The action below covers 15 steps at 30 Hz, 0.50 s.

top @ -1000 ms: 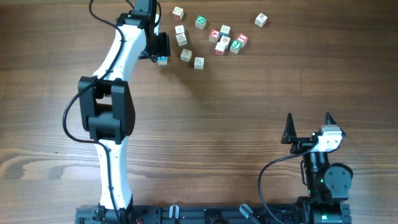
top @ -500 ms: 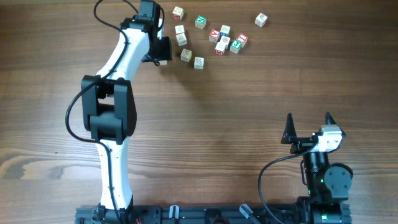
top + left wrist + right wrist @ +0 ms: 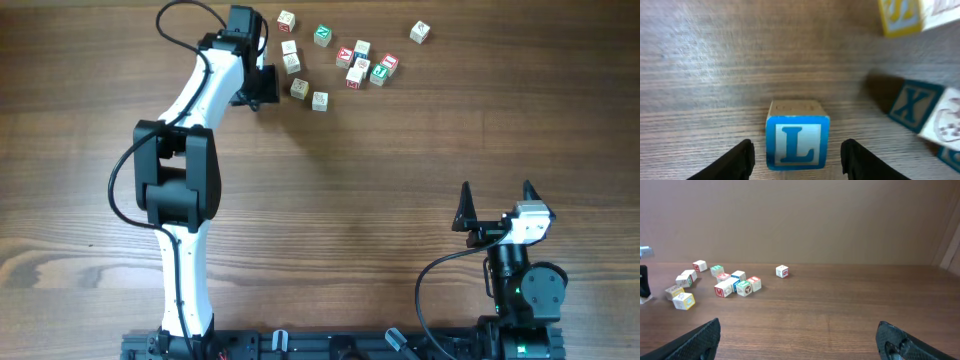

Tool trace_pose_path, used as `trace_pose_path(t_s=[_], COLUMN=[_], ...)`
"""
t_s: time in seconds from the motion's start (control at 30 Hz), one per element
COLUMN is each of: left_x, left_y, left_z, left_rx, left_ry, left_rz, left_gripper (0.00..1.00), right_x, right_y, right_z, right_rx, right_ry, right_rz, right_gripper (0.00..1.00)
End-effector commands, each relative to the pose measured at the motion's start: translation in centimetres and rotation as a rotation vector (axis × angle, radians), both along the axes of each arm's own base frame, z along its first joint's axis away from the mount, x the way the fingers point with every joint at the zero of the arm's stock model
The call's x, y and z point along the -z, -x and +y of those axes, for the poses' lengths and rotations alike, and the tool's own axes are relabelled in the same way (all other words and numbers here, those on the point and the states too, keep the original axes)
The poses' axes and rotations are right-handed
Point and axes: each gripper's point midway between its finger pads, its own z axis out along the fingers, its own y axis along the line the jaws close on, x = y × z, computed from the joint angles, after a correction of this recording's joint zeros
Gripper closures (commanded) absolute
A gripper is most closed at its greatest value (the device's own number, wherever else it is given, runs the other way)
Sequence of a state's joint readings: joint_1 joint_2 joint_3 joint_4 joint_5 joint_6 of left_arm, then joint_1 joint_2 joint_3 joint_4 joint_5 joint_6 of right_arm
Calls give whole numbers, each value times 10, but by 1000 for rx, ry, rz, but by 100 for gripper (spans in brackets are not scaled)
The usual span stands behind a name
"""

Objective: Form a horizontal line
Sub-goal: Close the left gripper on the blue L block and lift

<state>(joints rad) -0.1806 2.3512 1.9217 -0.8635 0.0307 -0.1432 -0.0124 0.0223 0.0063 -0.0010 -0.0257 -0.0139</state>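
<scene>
Blue-faced L cube [image 3: 797, 144] sits untouched between the parted jaws of the left gripper [image 3: 797, 156] near the bench's [image 3: 400, 180] far edge; gripping it seems next.

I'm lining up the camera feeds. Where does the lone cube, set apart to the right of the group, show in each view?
Overhead: the lone cube sits near the top edge, right of centre.
Right wrist: the same cube lies mid-distance, a little left of centre.
Left wrist: not in it.
Shared landmark: the cluster of cubes, just left of it in both views.
</scene>
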Motion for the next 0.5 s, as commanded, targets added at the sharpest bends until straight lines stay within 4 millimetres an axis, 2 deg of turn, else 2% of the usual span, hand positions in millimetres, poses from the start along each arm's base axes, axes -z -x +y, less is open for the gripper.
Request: trace_pose_path(t_s=[0.0, 0.17, 0.3, 0.37, 0.47], left_x=[17, 13, 13, 13, 4], left_y=[-1, -15, -14, -14, -12], left_z=[2, 12, 12, 12, 11], left_rx=[-1, -23, -23, -22, -22], left_ry=[-12, -72, -72, -71, -70], left_rz=[-1, -65, -60, -61, -64], left_gripper=[43, 47, 56, 64, 64], right_x=[-1, -1, -1, -1, -1], right_y=[0, 0, 0, 0, 0], right_z=[1, 1, 1, 1, 1], right_rx=[-8, -8, -8, -8, -8], right_ry=[11, 12, 11, 12, 11], right_rz=[-7, -7, -7, -7, -7], right_gripper=[0, 0, 0, 0, 0])
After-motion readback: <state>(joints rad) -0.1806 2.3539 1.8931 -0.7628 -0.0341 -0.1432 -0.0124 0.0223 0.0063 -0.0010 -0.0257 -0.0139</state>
